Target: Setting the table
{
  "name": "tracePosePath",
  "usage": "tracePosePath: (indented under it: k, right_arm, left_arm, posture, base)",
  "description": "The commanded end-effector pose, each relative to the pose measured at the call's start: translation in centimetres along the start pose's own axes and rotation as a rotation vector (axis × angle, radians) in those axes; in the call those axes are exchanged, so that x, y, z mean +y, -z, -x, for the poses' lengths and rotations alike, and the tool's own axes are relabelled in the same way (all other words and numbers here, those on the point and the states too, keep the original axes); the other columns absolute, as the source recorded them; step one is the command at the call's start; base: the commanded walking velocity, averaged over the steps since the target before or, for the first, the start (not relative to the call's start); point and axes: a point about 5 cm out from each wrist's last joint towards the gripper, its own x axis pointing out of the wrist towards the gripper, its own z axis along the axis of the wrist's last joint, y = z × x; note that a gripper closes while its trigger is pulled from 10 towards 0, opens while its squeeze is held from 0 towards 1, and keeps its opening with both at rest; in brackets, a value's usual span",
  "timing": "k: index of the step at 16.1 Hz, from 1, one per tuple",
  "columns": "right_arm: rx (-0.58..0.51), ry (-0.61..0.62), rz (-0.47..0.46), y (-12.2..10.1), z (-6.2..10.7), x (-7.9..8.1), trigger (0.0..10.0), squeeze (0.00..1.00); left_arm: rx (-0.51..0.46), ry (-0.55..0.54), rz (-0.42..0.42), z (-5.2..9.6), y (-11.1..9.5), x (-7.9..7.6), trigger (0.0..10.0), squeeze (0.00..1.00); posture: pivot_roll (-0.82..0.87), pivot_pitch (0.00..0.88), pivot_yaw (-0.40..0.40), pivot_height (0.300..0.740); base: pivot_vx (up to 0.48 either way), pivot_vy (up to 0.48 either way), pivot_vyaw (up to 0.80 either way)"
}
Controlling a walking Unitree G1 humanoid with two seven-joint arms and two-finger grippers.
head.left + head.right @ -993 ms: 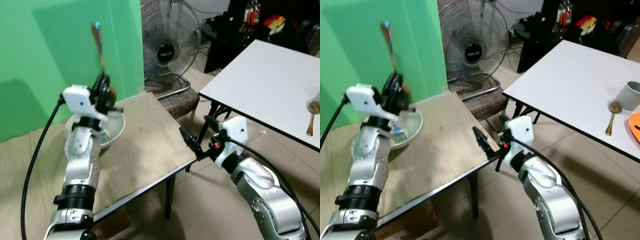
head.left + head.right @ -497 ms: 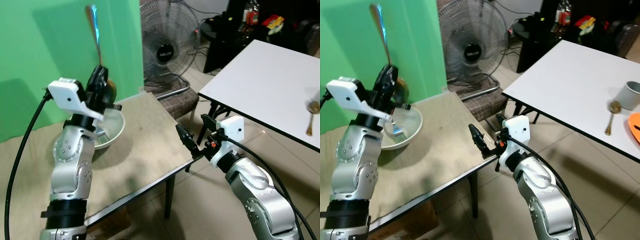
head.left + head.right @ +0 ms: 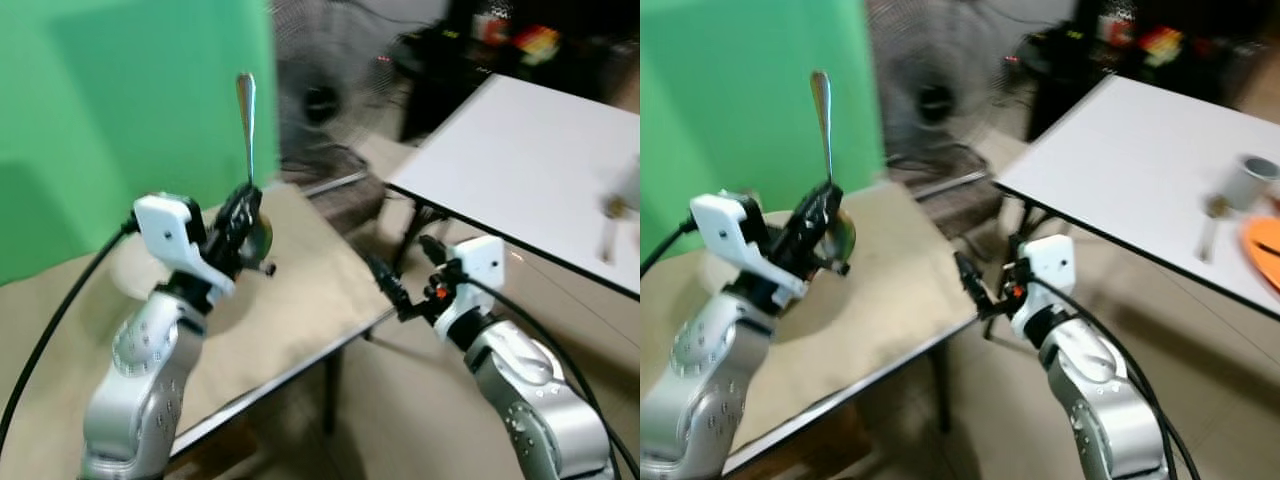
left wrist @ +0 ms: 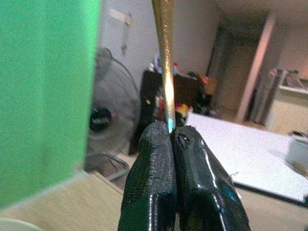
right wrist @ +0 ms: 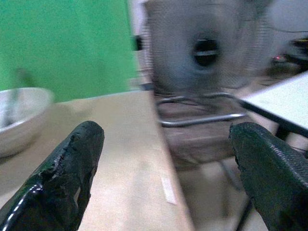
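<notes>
Pointing upright: spoon (image 3: 246, 125) in left gripper (image 3: 243, 215).

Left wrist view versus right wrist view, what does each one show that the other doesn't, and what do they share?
Left wrist alone: the left end effector shut on an upright spoon handle, plus the white table with a cup at its edge. Right wrist alone: the right end effector open with nothing between its fingers, and a white bowl on the tan table. Both share the green wall, the standing fan and that tan tabletop.
</notes>
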Motion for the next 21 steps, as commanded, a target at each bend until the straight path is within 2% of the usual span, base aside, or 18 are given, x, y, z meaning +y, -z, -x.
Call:
tracePosePath:
  k: [1,5,7,10,12,21]
  right_arm:
    - [-0.044,0.029,0.004,-1.5,-0.3,-0.7,10.0,0.00]
    - [-0.014,0.070,0.033,-1.6,0.1,-1.0,10.0,0.00]
    - [0.011,0.082,0.064,-1.4,0.3,-1.0,10.0,0.00]
    - [0.041,0.088,0.030,-0.7,-0.1,-0.6,10.0,0.00]
    - [0.062,0.117,-0.007,-0.4,-0.1,-0.7,10.0,0.00]
    - [0.092,0.156,0.019,-0.2,0.3,-1.0,10.0,0.00]
  left_arm:
    - [0.021,-0.055,-0.034,0.2,-0.2,-0.2,10.0,0.00]
    - [0.081,-0.131,-0.107,0.7,0.4,0.0,10.0,0.00]
    - [0.100,-0.151,-0.137,1.0,0.6,0.2,10.0,0.00]
    - [0.118,-0.183,-0.191,0.8,0.3,0.7,10.0,0.00]
    - [0.129,-0.201,-0.190,0.4,0.3,0.8,10.0,0.00]
    - [0.167,-0.187,-0.186,0.2,1.1,0.8,10.0,0.00]
  posture:
    - [-0.03,0.000,-0.024,0.740]
    - [-0.08,0.000,-0.017,0.740]
    - [-0.07,0.003,-0.019,0.740]
    - [-0.05,0.010,-0.016,0.740]
    - [-0.05,0.013,-0.007,0.740]
    - [-0.09,0.010,0.017,0.740]
  base:
    - [0.000,0.000,-0.80]
    - [0.000,-0.064,-0.70]
    - [0.000,-0.424,0.00]
    - [0.000,-0.449,0.00]
    - [0.000,-0.450,0.00]
    - [0.000,-0.450,0.00]
